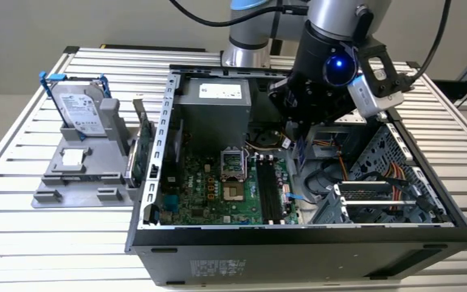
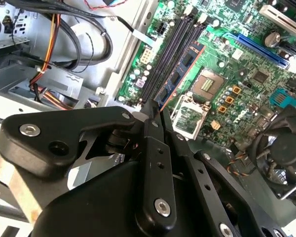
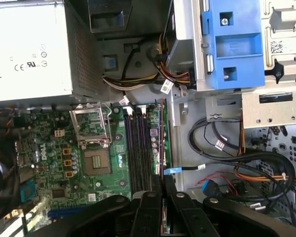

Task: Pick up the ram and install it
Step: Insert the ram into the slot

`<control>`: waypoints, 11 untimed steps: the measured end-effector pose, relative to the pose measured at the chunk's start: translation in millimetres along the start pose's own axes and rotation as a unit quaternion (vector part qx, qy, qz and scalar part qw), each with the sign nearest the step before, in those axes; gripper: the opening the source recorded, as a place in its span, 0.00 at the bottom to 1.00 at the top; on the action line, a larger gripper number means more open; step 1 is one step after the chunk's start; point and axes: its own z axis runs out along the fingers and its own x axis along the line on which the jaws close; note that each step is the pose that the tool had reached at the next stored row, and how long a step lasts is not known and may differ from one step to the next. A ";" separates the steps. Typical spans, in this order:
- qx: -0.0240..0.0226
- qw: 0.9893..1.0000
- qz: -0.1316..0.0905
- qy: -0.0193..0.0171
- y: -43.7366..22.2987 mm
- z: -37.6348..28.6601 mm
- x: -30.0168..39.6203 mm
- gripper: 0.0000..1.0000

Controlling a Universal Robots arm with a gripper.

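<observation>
We see end effector (image 2: 155,111) clamped on ram (image 2: 180,74), held edge-down just above motherboard slots (image 3: 138,148); pickup done, seating not yet.

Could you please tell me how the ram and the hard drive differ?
The ram is a thin bluish stick with dark chips; the hard drive is a wider silver block with blue handles. The ram is held in the gripper inside the computer case, over the black slots; the hard drive stands in a grey holder outside it.
</observation>
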 end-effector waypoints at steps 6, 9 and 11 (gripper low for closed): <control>0.000 1.000 -0.003 0.000 -0.6 6.8 0.1 0.00; 0.000 1.000 -0.011 0.000 -0.8 9.2 0.0 0.00; 0.000 1.000 -0.019 0.000 -1.0 10.5 0.1 0.00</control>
